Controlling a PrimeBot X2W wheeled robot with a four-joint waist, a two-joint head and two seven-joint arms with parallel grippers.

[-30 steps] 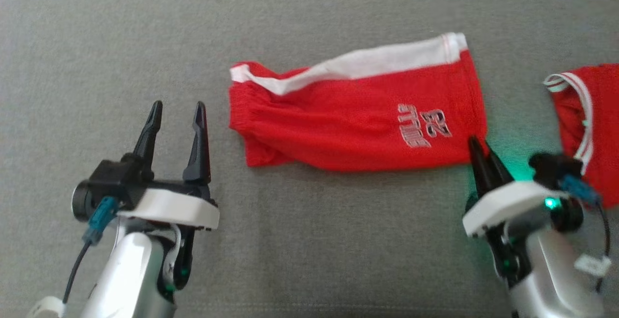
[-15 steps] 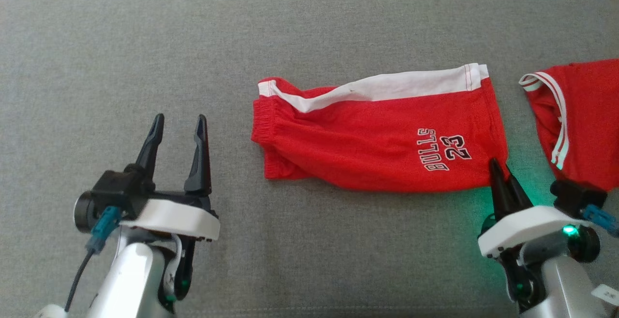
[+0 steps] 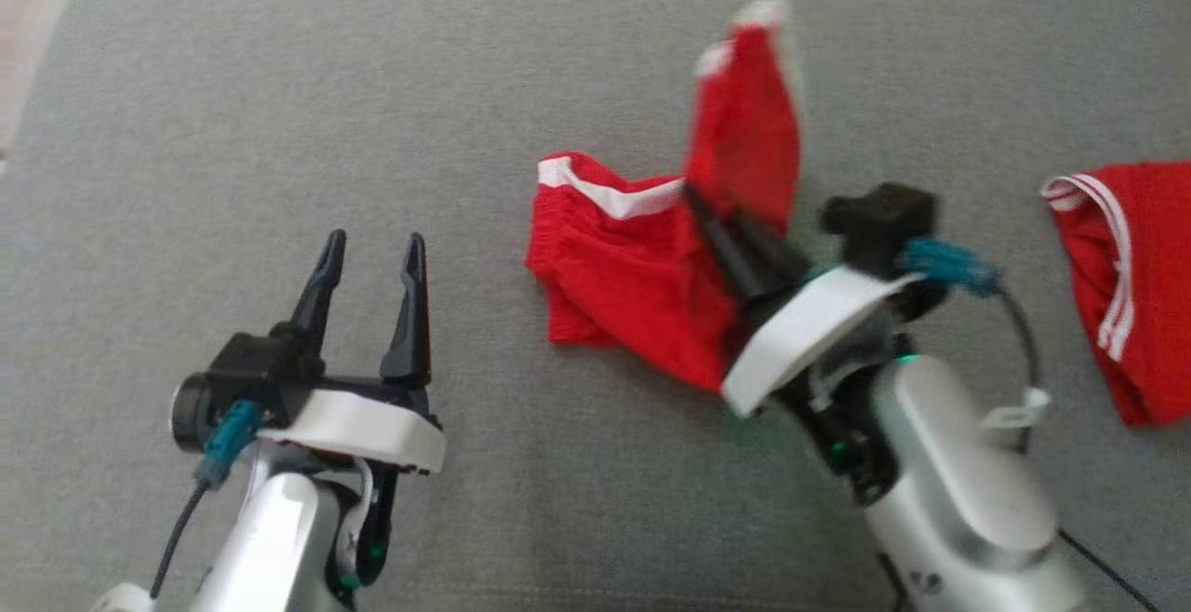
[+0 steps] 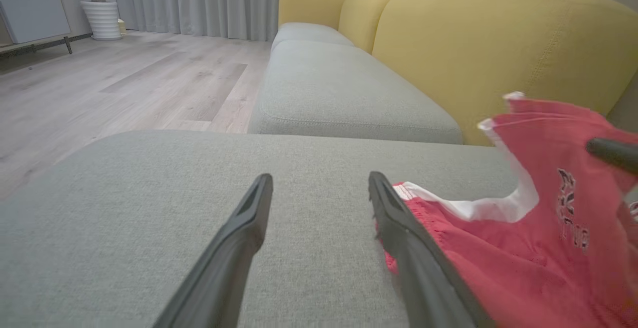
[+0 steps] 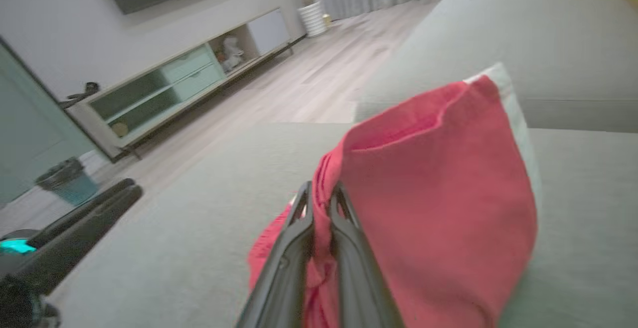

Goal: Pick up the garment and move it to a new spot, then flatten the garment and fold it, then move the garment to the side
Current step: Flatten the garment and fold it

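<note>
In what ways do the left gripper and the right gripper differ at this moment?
The left gripper is open and empty; the right gripper is shut on the red shorts. The left gripper points nearly straight up the head view; the right gripper leans leftward, holding one end of the shorts raised off the grey cushion. Both have two long dark fingers.

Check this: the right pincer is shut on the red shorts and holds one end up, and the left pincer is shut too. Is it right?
Not quite: the left pincer is open, as the left wrist view shows. The right pincer is shut on the red shorts, holding one end up.
</note>
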